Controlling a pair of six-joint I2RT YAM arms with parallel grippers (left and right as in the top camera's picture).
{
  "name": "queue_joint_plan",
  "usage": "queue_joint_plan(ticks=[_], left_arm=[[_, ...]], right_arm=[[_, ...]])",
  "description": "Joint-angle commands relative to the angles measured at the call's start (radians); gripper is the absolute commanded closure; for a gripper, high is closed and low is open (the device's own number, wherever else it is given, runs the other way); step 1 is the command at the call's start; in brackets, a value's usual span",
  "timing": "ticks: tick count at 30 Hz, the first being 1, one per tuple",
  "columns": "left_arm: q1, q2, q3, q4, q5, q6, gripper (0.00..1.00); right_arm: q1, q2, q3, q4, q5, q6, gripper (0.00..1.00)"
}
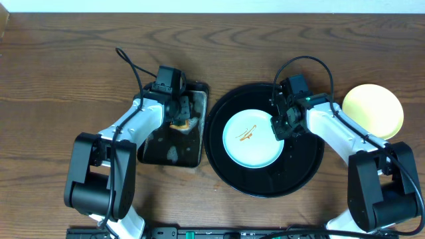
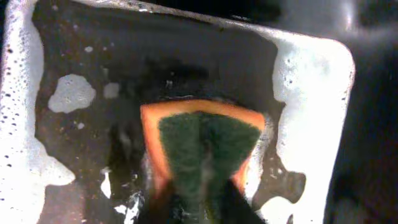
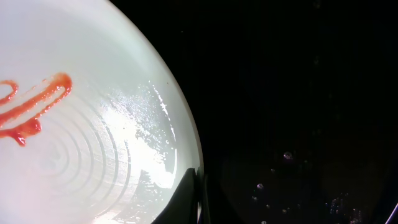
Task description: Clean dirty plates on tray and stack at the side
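Observation:
A pale mint-blue plate [image 1: 252, 138] with an orange-brown sauce squiggle lies in the round black tray [image 1: 300, 166]. My right gripper [image 1: 279, 126] is shut on that plate's right rim. In the right wrist view the rim of the plate [image 3: 93, 124] runs between the dark fingers of the right gripper [image 3: 200, 199], over the wet tray [image 3: 298, 93]. A pale yellow plate [image 1: 373, 111] rests on the table to the right of the tray. My left gripper [image 1: 179, 111] reaches down into the rectangular pan and pinches the orange and green sponge [image 2: 205, 140], which is creased down its middle.
The black rectangular pan [image 1: 171, 151] left of the tray holds soapy water, with white foam [image 2: 311, 81] along its walls. Bare wooden table lies behind and to the far left. A dark strip with cables runs along the table's front edge.

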Motion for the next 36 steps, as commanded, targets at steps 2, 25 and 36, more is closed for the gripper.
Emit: queue_joint_plan(ticks=[2,25,36], left_arm=[[0.002,-0.011,0.0,-0.002,-0.002,0.005,0.92],[0.002,-0.279,0.011,-0.086,-0.001,-0.01,0.92],[0.002,-0.374,0.011,0.043,-0.002,-0.01,0.92]], right_arm=[[-0.008,-0.003,0.004,-0.006,-0.004,-0.018,0.99],[-0.008,-0.003,0.004,-0.006,-0.003,-0.018,0.99],[-0.009,-0.003,0.004,-0.009,-0.001,-0.018,0.99]])
